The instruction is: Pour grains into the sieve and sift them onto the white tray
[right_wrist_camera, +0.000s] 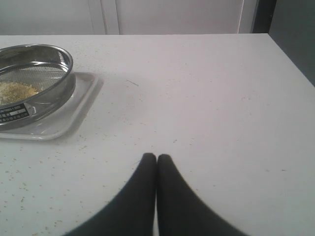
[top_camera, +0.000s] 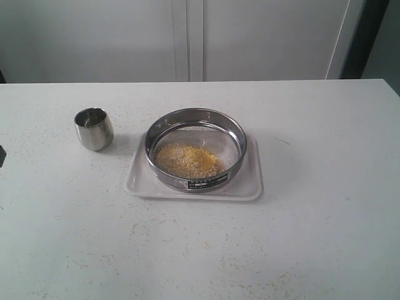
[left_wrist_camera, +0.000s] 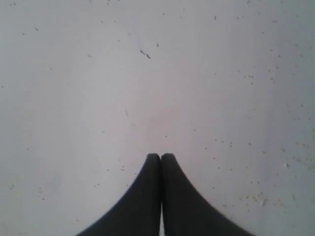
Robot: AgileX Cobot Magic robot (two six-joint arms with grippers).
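The steel sieve (top_camera: 195, 149) stands on the white tray (top_camera: 142, 180) in the middle of the table. A heap of golden and pale grains (top_camera: 188, 160) lies on its mesh. The right wrist view shows the sieve (right_wrist_camera: 44, 83), the grains (right_wrist_camera: 15, 91) and the tray (right_wrist_camera: 74, 113) off to one side. My right gripper (right_wrist_camera: 156, 156) is shut and holds nothing, over bare table apart from the tray. My left gripper (left_wrist_camera: 160, 156) is shut and holds nothing, over bare table. Only the tip of my left gripper shows in the exterior view.
A small rounded steel cup (top_camera: 94, 129) stands upright left of the tray. Stray grains (left_wrist_camera: 256, 198) speckle the white tabletop (top_camera: 312, 237). A pale wall with a door frame (top_camera: 187, 37) lies behind the table's far edge.
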